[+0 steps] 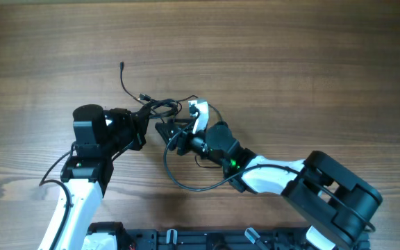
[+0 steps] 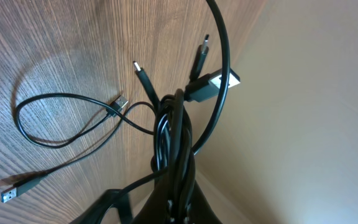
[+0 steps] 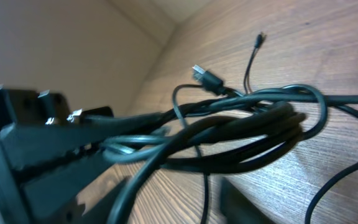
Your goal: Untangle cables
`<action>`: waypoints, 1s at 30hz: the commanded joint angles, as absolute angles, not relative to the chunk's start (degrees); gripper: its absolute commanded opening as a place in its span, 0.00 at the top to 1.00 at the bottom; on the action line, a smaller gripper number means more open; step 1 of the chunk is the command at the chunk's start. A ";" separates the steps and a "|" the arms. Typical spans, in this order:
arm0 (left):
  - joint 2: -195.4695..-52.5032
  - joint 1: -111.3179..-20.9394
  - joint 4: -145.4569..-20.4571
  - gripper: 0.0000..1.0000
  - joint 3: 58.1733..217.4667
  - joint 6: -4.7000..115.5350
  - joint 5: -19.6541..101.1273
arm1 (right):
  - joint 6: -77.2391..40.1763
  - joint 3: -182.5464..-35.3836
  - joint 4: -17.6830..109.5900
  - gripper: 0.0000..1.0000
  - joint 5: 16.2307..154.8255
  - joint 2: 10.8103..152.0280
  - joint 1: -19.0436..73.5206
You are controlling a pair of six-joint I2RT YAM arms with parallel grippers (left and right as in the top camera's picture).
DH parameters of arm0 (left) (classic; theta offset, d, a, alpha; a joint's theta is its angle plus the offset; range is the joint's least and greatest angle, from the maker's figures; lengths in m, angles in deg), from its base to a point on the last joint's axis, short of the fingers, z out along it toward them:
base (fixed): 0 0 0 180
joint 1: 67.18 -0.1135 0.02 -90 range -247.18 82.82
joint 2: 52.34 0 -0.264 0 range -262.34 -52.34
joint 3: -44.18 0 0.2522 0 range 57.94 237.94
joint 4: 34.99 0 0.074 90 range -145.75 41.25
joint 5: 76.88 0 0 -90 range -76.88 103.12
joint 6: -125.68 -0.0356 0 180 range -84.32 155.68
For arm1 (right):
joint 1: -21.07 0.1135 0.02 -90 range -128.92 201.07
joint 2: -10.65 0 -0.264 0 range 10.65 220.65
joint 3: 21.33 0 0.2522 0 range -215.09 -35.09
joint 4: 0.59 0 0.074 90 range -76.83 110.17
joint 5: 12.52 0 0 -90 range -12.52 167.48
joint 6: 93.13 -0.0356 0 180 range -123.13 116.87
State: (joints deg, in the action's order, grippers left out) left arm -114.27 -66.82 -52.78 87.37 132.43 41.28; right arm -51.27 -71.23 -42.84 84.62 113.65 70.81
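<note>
The cables (image 1: 160,107) form a knotted black bundle in the middle of the wooden table. My left gripper (image 1: 144,119) is shut on that bundle; in the left wrist view the cords (image 2: 176,137) rise from between its fingers (image 2: 178,190), with plug tips (image 2: 219,84) fanning out at the top. My right gripper (image 1: 170,132) sits just right of the bundle, below it. In the right wrist view its dark fingers (image 3: 104,199) stand apart, open, with the bundle (image 3: 229,130) stretched across above them and one thin cord hanging between.
One thin strand (image 1: 123,76) runs up and left from the bundle to a small tip. A loose loop (image 2: 61,118) with a blue-ended plug (image 2: 11,194) lies on the wood. A black loop (image 1: 182,177) curves under the right arm. The robot base (image 1: 186,239) lines the front edge.
</note>
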 commanded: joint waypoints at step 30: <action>-114.18 -65.79 -20.30 0.96 87.92 123.10 40.65 | -31.95 -72.96 -5.57 0.37 136.36 79.64 51.90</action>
State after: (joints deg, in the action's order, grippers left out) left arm -114.66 -65.46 -20.37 86.74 123.01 42.97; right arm -19.67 -72.04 4.85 122.59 81.10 51.77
